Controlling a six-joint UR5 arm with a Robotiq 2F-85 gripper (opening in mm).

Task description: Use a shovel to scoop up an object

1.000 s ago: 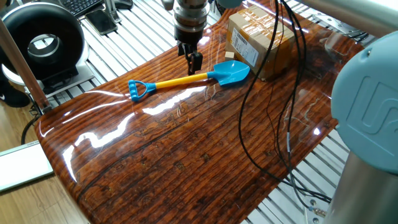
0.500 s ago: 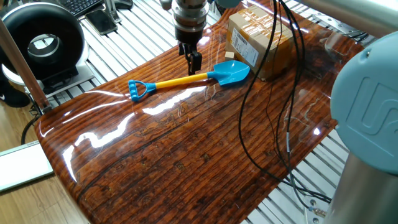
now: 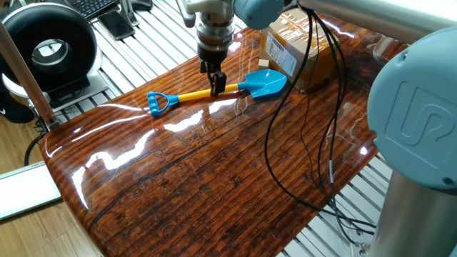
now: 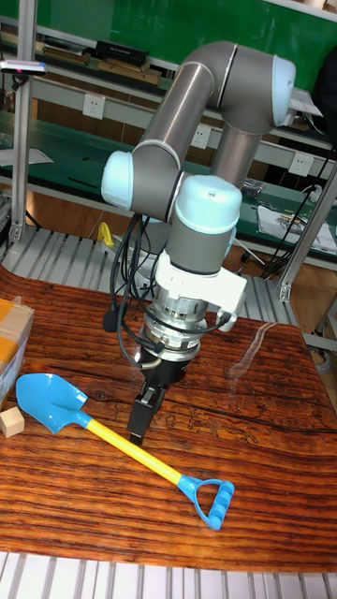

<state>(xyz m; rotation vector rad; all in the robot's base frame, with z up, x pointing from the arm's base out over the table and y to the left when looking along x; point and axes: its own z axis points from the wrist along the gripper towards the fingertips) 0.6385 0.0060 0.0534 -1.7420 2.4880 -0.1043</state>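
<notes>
A robot arm reaches down over a glossy wooden table. Its gripper sits low at the yellow shaft of the shovel, which lies flat on the table, blue blade toward a cardboard box. The dark fingers do not pinch the shaft. The cube rests on the table just beside the blade, near the box.
</notes>
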